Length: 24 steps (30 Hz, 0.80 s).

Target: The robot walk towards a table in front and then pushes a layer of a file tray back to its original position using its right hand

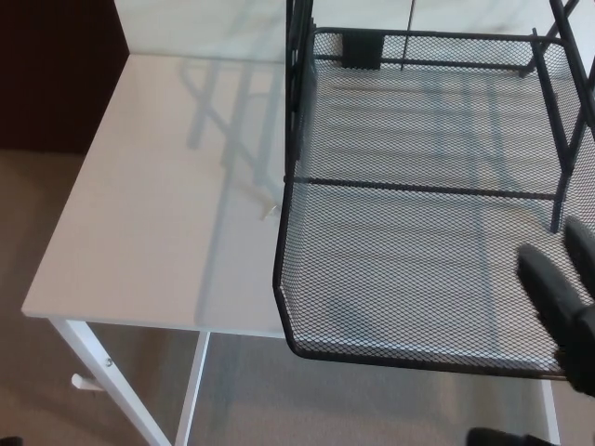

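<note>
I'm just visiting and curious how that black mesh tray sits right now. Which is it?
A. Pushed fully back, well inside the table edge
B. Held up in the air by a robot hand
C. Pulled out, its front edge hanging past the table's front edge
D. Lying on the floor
C: the mesh tray layer juts out past the white table front edge, with floor visible beneath its front rim.

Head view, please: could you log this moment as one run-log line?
black wire-mesh file tray layer: pulled out past white table edge | right hand: above layer's front right, fingers apart, holding nothing | left hand: not in view
</note>
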Available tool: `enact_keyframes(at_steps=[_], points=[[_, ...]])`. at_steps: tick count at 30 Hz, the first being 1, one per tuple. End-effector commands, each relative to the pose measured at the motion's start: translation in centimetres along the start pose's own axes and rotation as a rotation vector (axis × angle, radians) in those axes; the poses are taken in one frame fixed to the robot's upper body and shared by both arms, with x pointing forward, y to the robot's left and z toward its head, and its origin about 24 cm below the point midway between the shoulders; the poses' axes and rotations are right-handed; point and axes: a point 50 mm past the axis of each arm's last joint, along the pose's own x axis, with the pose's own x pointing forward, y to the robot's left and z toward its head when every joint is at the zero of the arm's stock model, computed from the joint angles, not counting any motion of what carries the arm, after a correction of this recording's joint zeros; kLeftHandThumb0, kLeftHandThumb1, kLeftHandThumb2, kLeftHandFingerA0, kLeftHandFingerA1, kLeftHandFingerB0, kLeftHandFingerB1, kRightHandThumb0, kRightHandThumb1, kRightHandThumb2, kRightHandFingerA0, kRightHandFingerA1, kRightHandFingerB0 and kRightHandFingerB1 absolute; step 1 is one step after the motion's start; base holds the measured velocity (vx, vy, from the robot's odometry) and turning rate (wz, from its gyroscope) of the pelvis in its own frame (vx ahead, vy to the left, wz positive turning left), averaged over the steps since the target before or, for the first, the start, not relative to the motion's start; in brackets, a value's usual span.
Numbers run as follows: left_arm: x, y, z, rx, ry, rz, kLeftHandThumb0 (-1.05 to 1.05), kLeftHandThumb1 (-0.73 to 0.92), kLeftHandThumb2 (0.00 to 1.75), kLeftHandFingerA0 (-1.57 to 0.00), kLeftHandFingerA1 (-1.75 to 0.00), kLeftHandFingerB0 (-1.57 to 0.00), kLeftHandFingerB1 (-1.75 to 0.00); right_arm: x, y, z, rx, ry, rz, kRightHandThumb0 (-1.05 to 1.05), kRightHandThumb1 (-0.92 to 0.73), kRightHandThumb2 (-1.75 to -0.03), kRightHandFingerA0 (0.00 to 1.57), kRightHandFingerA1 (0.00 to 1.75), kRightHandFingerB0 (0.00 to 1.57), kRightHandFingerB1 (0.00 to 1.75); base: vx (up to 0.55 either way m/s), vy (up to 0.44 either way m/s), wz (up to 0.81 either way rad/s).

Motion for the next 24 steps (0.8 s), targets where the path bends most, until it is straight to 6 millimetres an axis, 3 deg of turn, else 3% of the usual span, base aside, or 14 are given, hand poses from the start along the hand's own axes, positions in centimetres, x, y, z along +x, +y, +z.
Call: enact_keyframes(at_steps=[1,20,21,22,24], points=[[0.0,0.8,0.5,0.011,0.005,0.021,-0.18,0.43,0.55,-0.42,-0.43,-0.4,-0.35,0.1,4.7,-2.8,-0.191,0.167,0.378,-0.64,-0.39,-0.74,0.0,0.12,0.04,0.09,0.0,0.0,0.0],[-0.1,0.8,0.5,0.011,0.005,0.021,-0.18,0.43,0.55,-0.42,-0.43,-0.4,-0.35,0.2,5.1,-2.8,-0.222,0.174,0.378,-0.64,-0.39,-0.74,0.0,0.12,0.04,0.09,0.0,0.0,0.0],[-0.2,0.8,0.7,0.021,-0.001,0.008,-0.23,0.41,0.56,-0.42,-0.45,-0.41,-0.37,0.7,5.8,-3.2,-0.239,0.171,0.379,-0.53,-0.33,-0.74,0.02,0.23,0.04,0.22,0.0,0.0,0.0],[0.3,0.8,1.6,-0.054,-0.007,-0.004,-0.02,0.49,0.54,-0.41,-0.44,-0.43,-0.34,2.4,8.7,-4.1,-0.277,0.168,0.421,-0.51,-0.34,-0.68,0.06,0.24,0.1,0.34,0.0,0.0,0.0],[0.4,0.8,1.8,-0.063,-0.01,-0.008,0.01,0.5,0.54,-0.4,-0.44,-0.42,-0.34,2.6,9.1,-4.2,-0.282,0.168,0.426,-0.5,-0.34,-0.68,0.06,0.24,0.11,0.35,0.0,0.0,0.0]])
